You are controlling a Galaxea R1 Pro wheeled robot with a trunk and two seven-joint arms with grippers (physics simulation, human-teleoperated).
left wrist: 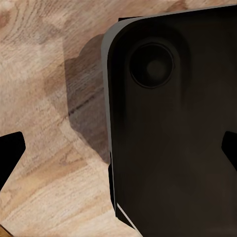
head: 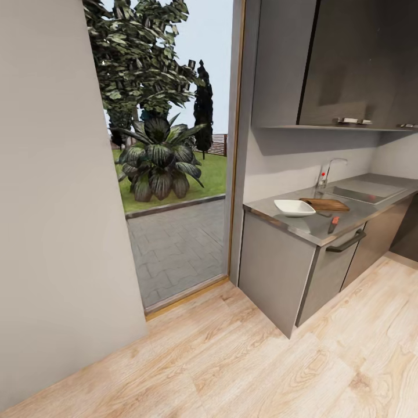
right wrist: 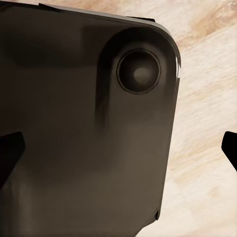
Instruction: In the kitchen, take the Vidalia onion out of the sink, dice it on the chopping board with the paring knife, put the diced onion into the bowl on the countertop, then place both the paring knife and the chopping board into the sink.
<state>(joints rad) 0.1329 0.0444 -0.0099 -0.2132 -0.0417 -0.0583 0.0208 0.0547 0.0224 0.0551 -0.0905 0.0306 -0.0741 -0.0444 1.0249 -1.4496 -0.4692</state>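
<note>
Sitting on the tabletop (head: 313,227): bowl (head: 294,207), board (head: 325,204) touching it, knife (head: 333,224) nearer. Both hands (left wrist: 118,153) (right wrist: 118,153) are spread wide, released.

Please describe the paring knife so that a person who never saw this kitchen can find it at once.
Look at the grey countertop right of the glass door. Near its front edge, in front of the brown chopping board and right of the white bowl, lies the paring knife. It alone is slim, with a red-orange handle.
</note>
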